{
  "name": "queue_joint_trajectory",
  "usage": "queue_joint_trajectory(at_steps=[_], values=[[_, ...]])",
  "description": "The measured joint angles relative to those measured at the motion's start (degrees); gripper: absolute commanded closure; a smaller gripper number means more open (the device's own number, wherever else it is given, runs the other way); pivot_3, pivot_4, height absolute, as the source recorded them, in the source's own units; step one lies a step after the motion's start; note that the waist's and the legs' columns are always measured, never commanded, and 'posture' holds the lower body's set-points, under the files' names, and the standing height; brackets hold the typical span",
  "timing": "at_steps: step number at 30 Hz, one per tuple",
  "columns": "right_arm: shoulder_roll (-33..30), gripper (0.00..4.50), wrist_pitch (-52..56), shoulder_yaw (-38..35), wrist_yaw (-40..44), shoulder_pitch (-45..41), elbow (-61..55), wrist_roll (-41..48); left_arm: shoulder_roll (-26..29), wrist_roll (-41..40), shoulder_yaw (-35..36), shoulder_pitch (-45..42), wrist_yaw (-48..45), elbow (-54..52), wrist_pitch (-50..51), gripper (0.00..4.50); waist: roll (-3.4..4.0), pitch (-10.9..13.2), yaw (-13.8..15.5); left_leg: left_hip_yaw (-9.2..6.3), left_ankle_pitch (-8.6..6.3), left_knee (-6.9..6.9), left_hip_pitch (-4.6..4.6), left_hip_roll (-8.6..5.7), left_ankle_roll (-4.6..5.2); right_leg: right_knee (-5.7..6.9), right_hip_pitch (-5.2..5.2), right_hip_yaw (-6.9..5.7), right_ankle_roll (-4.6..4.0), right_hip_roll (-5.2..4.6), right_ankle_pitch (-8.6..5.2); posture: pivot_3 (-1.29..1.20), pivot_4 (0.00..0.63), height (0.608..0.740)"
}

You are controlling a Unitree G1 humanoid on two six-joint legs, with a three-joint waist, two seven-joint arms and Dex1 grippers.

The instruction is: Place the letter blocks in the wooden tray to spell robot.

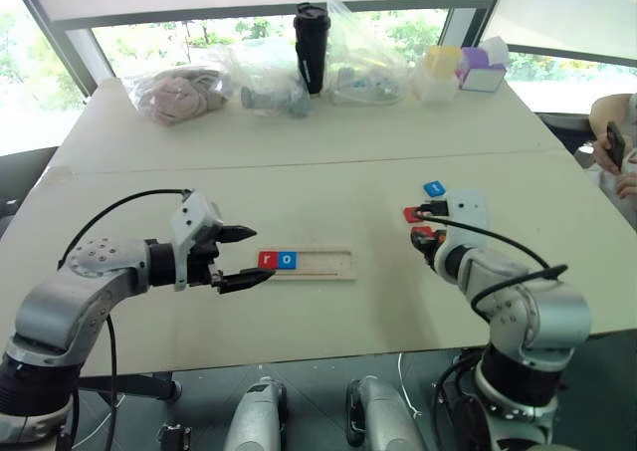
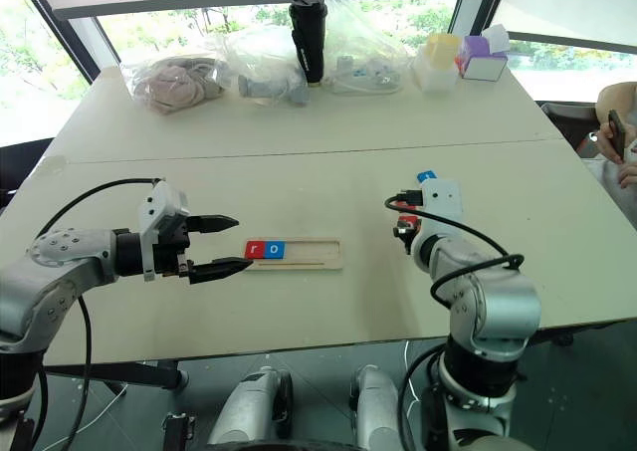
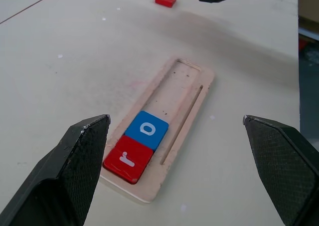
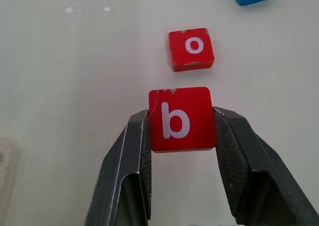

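At lower left, the left pincer (image 1: 246, 257) stands spread beside the wooden tray (image 1: 323, 264) at frame centre, which holds the red r block (image 1: 267, 260) and blue o block (image 1: 287, 260). Right of centre, the right pincer (image 4: 182, 131) pinches the red b block (image 4: 182, 118); beyond it lie a red o block (image 4: 192, 49) and a blue block (image 1: 434, 188) on the table (image 1: 328, 172).

Red tile (image 3: 128, 159) reads "r"; blue tile (image 3: 146, 129) "o"; red tile (image 4: 182, 118) "b"; red tile (image 4: 191, 49) "o".

I see bright daylight pouring through the windows (image 1: 249, 28) behind the table (image 1: 328, 152), washing them out. The tabletop is evenly lit, shadows soft; wrist views are sharp up close.
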Motion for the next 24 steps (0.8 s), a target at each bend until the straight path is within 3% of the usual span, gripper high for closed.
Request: queue_joint_trajectory(at_steps=[4,10,16,19,21,24], values=[[5.21,3.32,0.0,1.84,-3.13,3.41,-2.56,0.01,0.01,0.26,-1.24,-0.82,-0.44,1.25,-0.32,0.0,0.0,0.0,0.03,0.03,0.0,0.0,-0.05,0.01,-0.01,-0.04,-0.03,0.01,-0.2,-0.01,0.12,0.0,0.15,0.74],[6.51,3.32,0.01,4.01,-4.51,5.3,-2.64,0.8,0.01,0.68,-1.71,-1.64,-0.45,1.79,-1.3,0.0,0.0,0.0,-0.04,0.09,0.0,-0.01,-0.05,0.04,-0.02,-0.06,-0.05,0.06,-0.21,-0.01,0.11,0.0,0.15,0.74],[6.62,0.27,0.01,3.81,-5.31,5.33,-2.24,1.68,0.01,0.87,-1.71,-1.52,-0.28,2.15,-1.51,0.0,0.01,0.0,-0.06,0.09,-0.01,-0.02,-0.05,0.15,-0.02,-0.07,-0.07,0.06,-0.21,-0.01,0.1,0.0,0.15,0.74],[5.59,0.08,0.01,3.71,-5.15,5.28,-1.97,2.6,0.01,0.89,-1.71,-1.51,-0.24,2.15,-1.53,0.0,0.01,0.01,-0.05,0.1,-0.01,-0.02,-0.06,0.16,-0.02,-0.08,-0.07,0.06,-0.21,-0.02,0.11,0.0,0.15,0.74],[-1.55,0.08,0.02,4.26,-0.81,3.96,-1.2,6.28,0.04,0.92,-1.72,-1.5,-0.27,2.21,-1.57,0.0,0.08,0.07,-0.04,0.14,-0.01,-0.01,-0.07,0.16,-0.02,-0.13,-0.06,0.07,-0.2,-0.05,0.1,0.0,0.15,0.74],[-23.58,0.08,-1.86,5.95,11.52,-2.17,-0.7,12.35,0.86,1.12,-1.71,-1.42,-0.67,2.85,-1.65,0.0,0.35,0.25,0.03,0.25,-0.01,0.01,-0.07,0.0,-0.02,-0.2,-0.08,0.14,-0.03,-0.25,0.0,0.0,0.15,0.74]])
